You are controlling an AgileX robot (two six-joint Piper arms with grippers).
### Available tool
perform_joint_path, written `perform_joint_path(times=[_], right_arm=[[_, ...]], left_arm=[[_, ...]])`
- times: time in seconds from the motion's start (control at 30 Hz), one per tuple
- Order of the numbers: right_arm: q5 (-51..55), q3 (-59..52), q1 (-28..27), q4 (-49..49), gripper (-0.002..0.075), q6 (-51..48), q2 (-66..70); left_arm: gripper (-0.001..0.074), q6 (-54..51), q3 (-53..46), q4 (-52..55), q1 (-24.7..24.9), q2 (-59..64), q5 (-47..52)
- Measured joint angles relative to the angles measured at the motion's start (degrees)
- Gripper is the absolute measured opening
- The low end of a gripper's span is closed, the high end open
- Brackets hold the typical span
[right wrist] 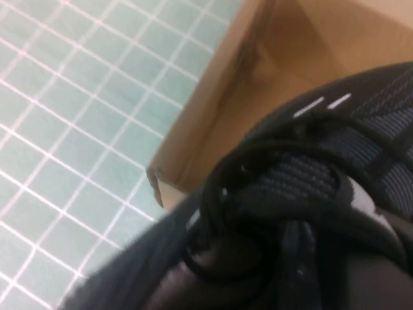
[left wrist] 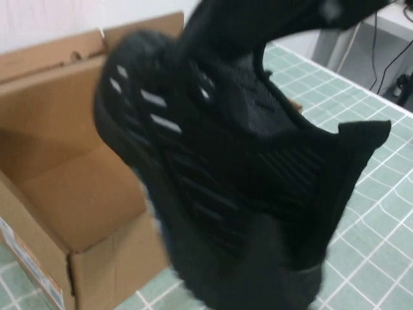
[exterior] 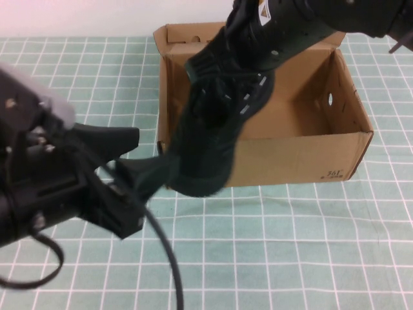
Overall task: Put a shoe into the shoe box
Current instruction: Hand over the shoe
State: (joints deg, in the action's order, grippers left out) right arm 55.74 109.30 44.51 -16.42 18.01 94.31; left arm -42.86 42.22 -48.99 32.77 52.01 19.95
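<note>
We've got the left gripper (exterior: 129, 165) nearest the camera, just in front of the shoe box (exterior: 290, 161) off its front-left corner. Its jaws stand apart, both fingers to the left of the shoe's lower end, and we can't tell whether either finger touches the fabric. So we don't count it as a hold.

The shoe (exterior: 216, 139), a black mesh sneaker with white dashes, hangs in the air, slanting from above the box's left half down over the box's front wall and outside it. Low end is by the left gripper, upper end is up at the right arm. In the left wrist view the shoe (left wrist: 239, 174) fills the shot, with the open shoe box (left wrist: 84, 194) behind it.

The right gripper (exterior: 248, 48) is above the box's rear-left part, clamped shut in the lace and tongue area. In the right wrist view the shoe (right wrist: 303, 213) laces bunch right under the camera, and the shoe box (right wrist: 213, 110) corner sits below.

We judge the shoe's weight is on the right gripper alone. Risks from here:
- Hold is on soft laces/tongue, so the shoe can swing or slip out if the arm moves fast.
- Low end is outside the front wall. Lowering straight down would land it on the wall edge, tipping the shoe out or shoving the box.
- Left fingers are beside the low end. They could snag the mesh as the shoe lifts.
- Cardboard box is light, any contact likely slides it on the green grid mat (exterior: 290, 245).
</note>
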Motion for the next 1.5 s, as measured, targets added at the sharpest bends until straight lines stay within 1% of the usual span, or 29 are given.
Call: perform_joint_path(times=[0.07, 0.1, 0.17, 0.27, 0.33, 0.47, 0.67, 0.87, 0.97, 1.07, 1.23, 1.3, 1.5], right_arm=[[0.0, 0.0, 0.0, 0.0, -0.0006, 0.0, 0.0], [0.0, 0.0, 0.0, 0.1, -0.0006, 0.0, 0.0], [-0.3, 0.0, 0.0, 0.1, -0.0006, 0.0, 0.0], [-1.5, 0.0, 0.0, 0.1, -0.0006, 2.0, 0.0], [-2.3, 0.0, 0.0, 0.3, -0.0006, 3.9, 0.0], [-4.0, 0.0, 0.0, 0.4, -0.0006, 4.2, 0.0], [-6.4, 0.0, 0.0, 0.3, -0.0006, 4.8, 0.0], [-9.2, 0.0, 0.0, 0.3, -0.0006, 9.1, 0.0], [-11.1, 0.0, 0.0, 0.3, -0.0006, 11.5, 0.0], [-13.0, 0.0, 0.0, 0.2, -0.0006, 12.0, 0.3], [-13.3, 0.0, 0.0, 0.5, -0.0005, 12.4, 1.1], [-13.3, 0.0, 0.0, 0.5, -0.0005, 11.8, 1.1], [-13.2, 0.0, 0.0, 0.1, -0.0006, 11.5, 1.0]], left_arm=[[0.0549, 0.0, 0.0, -0.8, 0.0, 1.2, -0.6], [0.0585, 0.0, 0.0, -1.3, 0.0, 1.8, -1.0], [0.0621, 0.0, 0.0, -1.9, 0.0, 2.5, -1.8], [0.0644, -1.2, 0.0, -2.1, 0.0, 3.2, -3.1], [0.0648, -3.1, 0.0, -2.3, 0.0, 3.6, -3.1], [0.0651, -6.5, 0.0, -2.4, 0.0, 3.7, -4.5], [0.0651, -7.4, 0.0, -3.0, 0.0, 3.7, -5.8], [0.0652, -7.6, 0.0, -5.0, 0.2, 3.7, -6.8], [0.0652, -9.4, -0.1, -5.2, 1.6, 3.7, -9.8], [0.0652, -13.5, -0.1, -5.4, 3.9, 3.7, -13.3], [0.0652, -18.0, -0.2, -5.6, 10.0, 4.2, -18.9], [0.0652, -18.5, -0.3, -5.8, 11.4, 4.9, -22.3], [0.0652, -19.3, -0.3, -8.7, 12.0, 6.0, -31.0]])
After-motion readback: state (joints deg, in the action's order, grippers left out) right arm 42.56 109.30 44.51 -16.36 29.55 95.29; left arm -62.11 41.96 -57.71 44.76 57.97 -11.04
